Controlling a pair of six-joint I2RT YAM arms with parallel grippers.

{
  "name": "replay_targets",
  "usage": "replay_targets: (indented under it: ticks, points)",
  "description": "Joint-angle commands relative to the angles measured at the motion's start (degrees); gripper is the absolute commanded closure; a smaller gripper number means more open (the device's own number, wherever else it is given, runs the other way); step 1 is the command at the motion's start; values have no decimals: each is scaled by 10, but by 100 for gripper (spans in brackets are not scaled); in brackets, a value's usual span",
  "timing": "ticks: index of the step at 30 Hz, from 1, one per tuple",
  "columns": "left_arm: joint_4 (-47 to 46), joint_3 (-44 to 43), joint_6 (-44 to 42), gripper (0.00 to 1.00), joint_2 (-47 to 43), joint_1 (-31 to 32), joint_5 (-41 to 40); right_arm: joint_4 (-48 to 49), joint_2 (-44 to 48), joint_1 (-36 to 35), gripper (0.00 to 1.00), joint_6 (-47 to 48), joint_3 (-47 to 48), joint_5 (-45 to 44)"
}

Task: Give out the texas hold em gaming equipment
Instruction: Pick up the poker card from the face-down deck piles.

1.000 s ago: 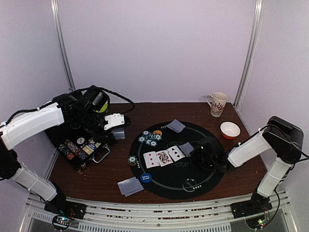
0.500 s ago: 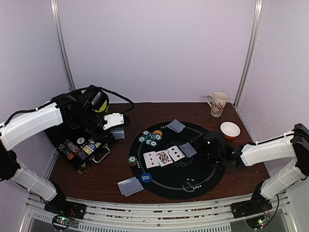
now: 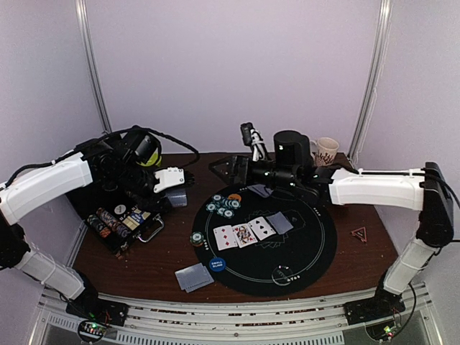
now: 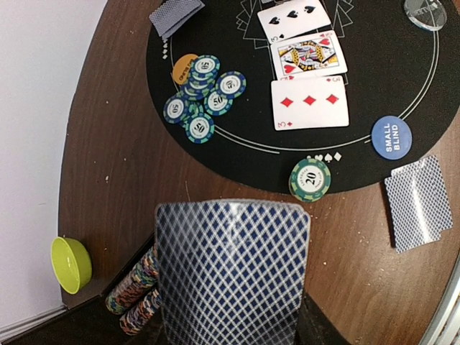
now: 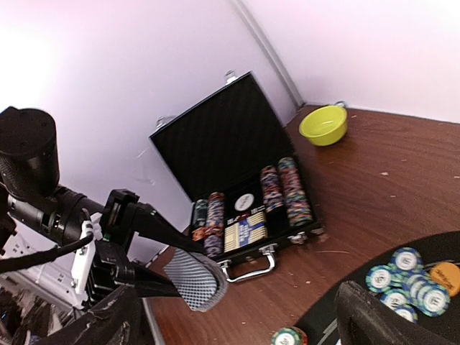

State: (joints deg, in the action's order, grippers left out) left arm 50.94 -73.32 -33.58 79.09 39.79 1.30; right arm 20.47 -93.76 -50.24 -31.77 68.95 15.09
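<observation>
The dark brown wooden table point(image 3: 165, 251) is smooth, with a faint grain and pale scuffs and specks. The round black mat point(image 3: 309, 251) looks matt, whether cloth or rubber I cannot tell, and has thin white printed lines. The stack of blue-diamond-backed playing cards point(image 4: 230, 266) is coated card with a slight sheen. The striped-edge poker chips point(image 4: 218, 102) look like hard, smooth plastic. The black chip case point(image 5: 223, 140) has a matt, textured lid lining and a shiny metal handle point(image 5: 250, 274). The yellow-green bowl point(image 5: 324, 124) is glossy plastic.
</observation>
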Motion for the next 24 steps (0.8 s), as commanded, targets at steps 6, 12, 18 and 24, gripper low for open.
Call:
replay_targets:
  ticks: [6,12,18,24]
  points:
    - [-22,-22,-5,54,-20,-2,14,21,-177,-16,9,0,150,201]
    - [-22,-28,-6,54,-14,-2,16,27,-217,-32,10,15,174,218]
    - [-22,-31,-7,54,-11,-2,22,-3,-250,-32,14,22,202,172]
    - [-22,-29,-14,54,-16,-2,28,-27,-255,-32,20,32,214,154]
